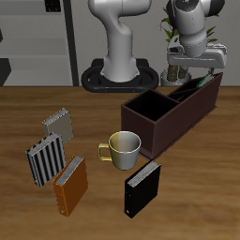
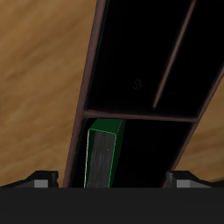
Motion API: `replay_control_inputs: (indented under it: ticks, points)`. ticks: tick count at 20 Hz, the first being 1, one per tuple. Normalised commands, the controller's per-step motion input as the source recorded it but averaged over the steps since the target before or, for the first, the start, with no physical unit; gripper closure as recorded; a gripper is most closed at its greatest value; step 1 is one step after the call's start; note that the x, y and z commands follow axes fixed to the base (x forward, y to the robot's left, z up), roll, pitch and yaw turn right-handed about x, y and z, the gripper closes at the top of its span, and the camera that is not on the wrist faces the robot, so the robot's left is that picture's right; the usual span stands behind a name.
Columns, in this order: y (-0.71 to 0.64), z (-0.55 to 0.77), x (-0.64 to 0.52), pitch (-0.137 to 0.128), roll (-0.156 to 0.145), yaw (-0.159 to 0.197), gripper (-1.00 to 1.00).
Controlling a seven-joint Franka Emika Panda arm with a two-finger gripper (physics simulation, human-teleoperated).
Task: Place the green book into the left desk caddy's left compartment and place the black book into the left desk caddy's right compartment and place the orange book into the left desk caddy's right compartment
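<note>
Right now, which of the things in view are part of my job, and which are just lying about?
Part of the job:
- green book, in the left desk caddy
- black book, on the table
- orange book, on the table

Lying about:
- mug
- striped book
- small grey book

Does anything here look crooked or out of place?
Only the green book: it leans at a slant in the far end of the caddy, under the gripper. The other books lie scattered near the mug, none damaged.
</note>
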Motion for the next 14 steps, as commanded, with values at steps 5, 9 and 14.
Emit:
replay_control_inputs:
  ticks: [5, 9, 14]
  points:
    - [-0.30, 0.28, 0.26, -0.022, -0.075, 0.034, -1.00]
    - [-0.27, 0.23, 0.25, -0.017, -0.087, 0.015, -1.00]
    - [-0.52, 0.29, 0.43, -0.003, -0.142, 0.007, -1.00]
